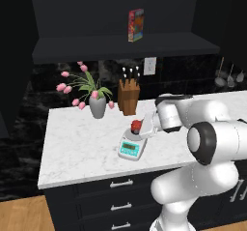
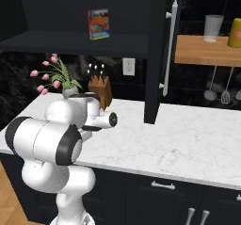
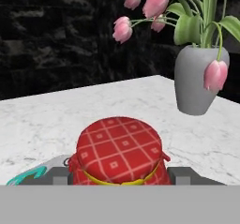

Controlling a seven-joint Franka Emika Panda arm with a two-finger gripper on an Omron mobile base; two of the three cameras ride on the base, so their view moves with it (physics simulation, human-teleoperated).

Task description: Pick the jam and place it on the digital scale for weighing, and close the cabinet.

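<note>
We judge the placing step to be in hand: the small squat jam jar with its red checked cloth lid (image 3: 118, 145) sits on or just above the small white digital scale with the teal front panel (image 1: 131, 147), near the front of the white marble counter (image 1: 77, 148). The next move calls for letting the jar settle on the round plate, opening up and drawing the hand back clear, then turning to the cabinet.

In the hand view our pincer (image 3: 119, 176) has one dark fingertip on each side of the jar, touching or nearly so; we read it as clamped on the jam, though the contact itself is partly hidden.

Farther back stand a grey vase of pink tulips (image 1: 97, 105) and a wooden knife block (image 1: 128, 96). At the far right, the tall black cabinet door with a silver bar handle (image 2: 160, 54) stands swung open, so closing is not yet done.
</note>
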